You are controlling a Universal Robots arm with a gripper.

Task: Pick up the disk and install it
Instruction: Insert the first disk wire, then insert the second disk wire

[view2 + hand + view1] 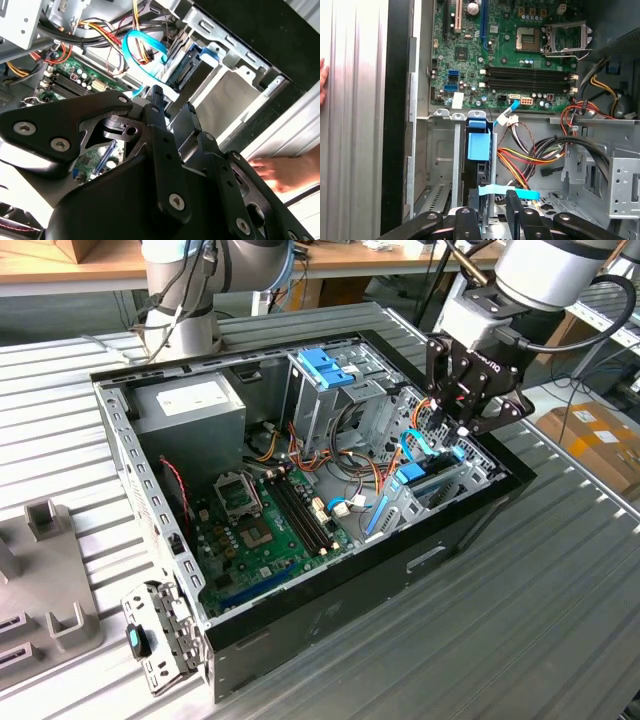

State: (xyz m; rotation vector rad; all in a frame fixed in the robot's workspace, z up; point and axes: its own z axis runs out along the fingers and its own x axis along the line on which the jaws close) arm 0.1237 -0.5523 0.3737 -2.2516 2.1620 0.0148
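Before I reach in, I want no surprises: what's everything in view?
Table: one, silver, under everything.
Computer case: one, black, open on the table.
Motherboard: one, green, case floor.
Power supply: one, grey, case corner at the exterior view's left.
Drive cage: one, grey with blue handle, mid-case.
Disk: one, light-blue carrier, on edge in the bay under the gripper.
Cables: several, orange, red, yellow, black, blue, inside the case.
Fixture: one, grey, on the table, exterior view's left.
Cardboard box: one, brown, beyond the table, exterior view's right.
Hand: one, over the table, beside the case.
Arms: two, white-grey, one above the case, one behind it.
Gripper: one, black, above the disk's bay.
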